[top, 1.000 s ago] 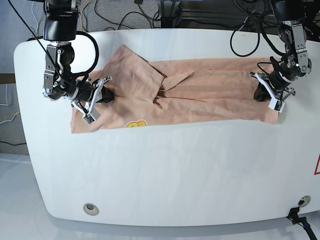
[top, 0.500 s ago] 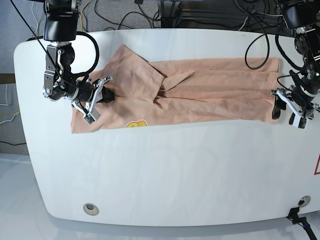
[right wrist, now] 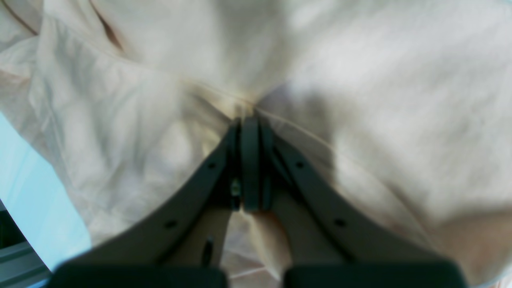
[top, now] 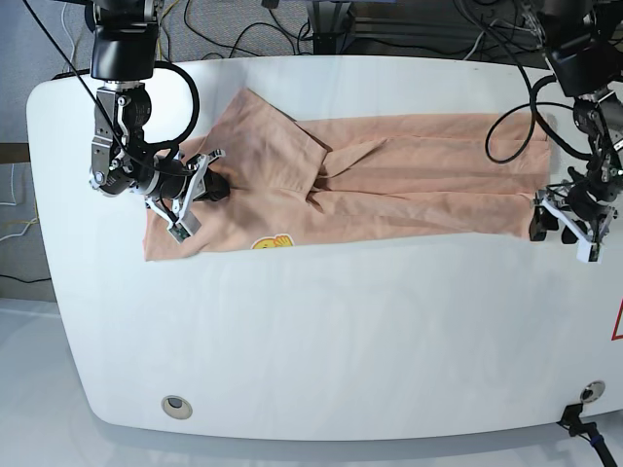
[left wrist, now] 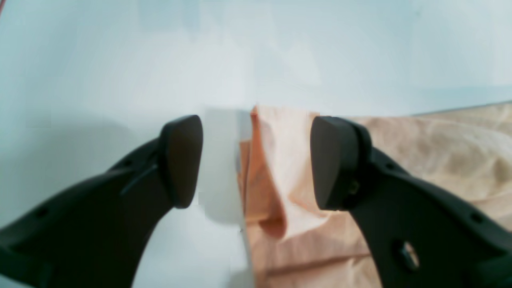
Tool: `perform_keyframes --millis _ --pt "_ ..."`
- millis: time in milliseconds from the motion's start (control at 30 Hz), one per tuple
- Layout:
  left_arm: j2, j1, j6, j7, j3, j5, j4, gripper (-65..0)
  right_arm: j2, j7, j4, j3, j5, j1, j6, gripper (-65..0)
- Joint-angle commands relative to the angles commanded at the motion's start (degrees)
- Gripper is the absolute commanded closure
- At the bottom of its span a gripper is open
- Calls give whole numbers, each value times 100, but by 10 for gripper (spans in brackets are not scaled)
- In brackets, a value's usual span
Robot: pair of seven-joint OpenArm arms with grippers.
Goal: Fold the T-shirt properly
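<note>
The peach T-shirt lies spread across the back of the white table, folded into a long band, with a yellow print at its front left edge. On the base view's left, my right gripper rests on the shirt's left end. The right wrist view shows that gripper shut, pinching a bunch of cloth. My left gripper stands open at the shirt's right end. In the left wrist view the shirt's corner lies between the spread fingers of this gripper, untouched.
Black cables and equipment run along the table's far edge. A round grommet sits near the front left. A red marking shows at the right edge. The front half of the table is bare white surface.
My left gripper let go of the shirt's right end, moved right past its edge and now sits open at the front right corner. The right gripper kept its hold, shifting slightly.
</note>
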Motion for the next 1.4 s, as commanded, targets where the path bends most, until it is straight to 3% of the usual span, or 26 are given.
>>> perform_keyframes --millis 567,633,800,867,1167,1400 --pt "9 -273 9 -334 712 9 -949 -386 -9 0 0 0 0 -18 0 0" --pt "9 -264 9 -334 712 9 -923 -336 -9 0 -9 0 0 -26 0 0" --pt "0 -264 9 -334 668 0 -914 -110 -9 0 -9 0 0 -26 0 0" --pt "-9 -264 0 -334 668 0 -879 -73 -9 0 -9 0 0 -26 0 0" --pt "-9 642 0 -316 563 -9 1099 -73 -9 0 -18 0 0 -18 0 0" --pt "-35 1213 0 -316 545 -9 1846 -73 -9 0 -18 0 0 -9 0 0"
